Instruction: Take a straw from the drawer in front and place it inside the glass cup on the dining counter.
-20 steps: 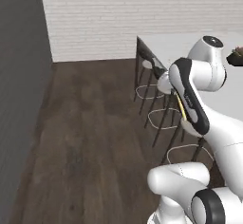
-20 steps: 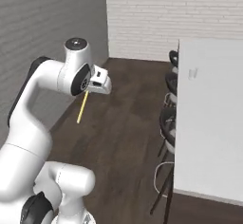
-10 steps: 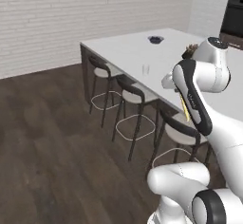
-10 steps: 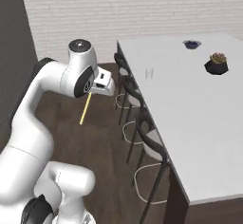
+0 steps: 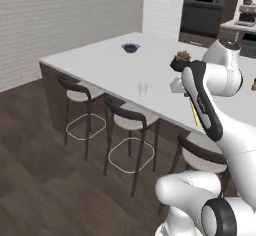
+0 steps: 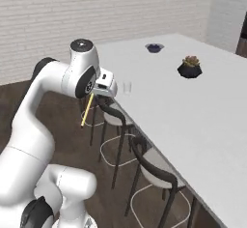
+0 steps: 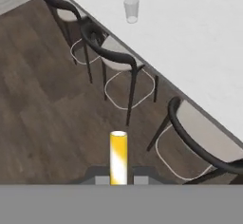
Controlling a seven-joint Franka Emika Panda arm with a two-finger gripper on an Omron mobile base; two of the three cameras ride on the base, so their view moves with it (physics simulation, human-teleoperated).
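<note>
Worktop (image 5: 100,62) of the dining counter runs white and broad across the left base view, with the glass cup (image 5: 143,88) standing upright near its front edge. A dark bowl (image 5: 130,47) sits farther back on the slab and a potted plant (image 5: 181,61) sits toward the right. Three stools (image 5: 131,122) line the floor along the near edge. The arm (image 5: 210,100) rises at the right, and the straw (image 5: 194,114) hangs slanting down beside it, clear of the slab and to the right of the cup.

Seen from the right base view, the pincer (image 6: 96,92) is clenched on the top of the straw (image 6: 87,110), which points down and slightly left over the wooden floor. The glass cup (image 6: 127,87) stands just beyond the hand, near the worktop's (image 6: 193,121) left edge. The bowl (image 6: 154,48) and the plant (image 6: 190,67) lie well apart from it, deeper on the slab.

Looking along the hand, the straw (image 7: 118,157) stands up from between the two finger tips, its open end toward the camera. The glass cup (image 7: 131,9) sits at the top on the white slab (image 7: 199,42), near its edge. Stools (image 7: 118,61) stand below that edge on the dark floor.
</note>
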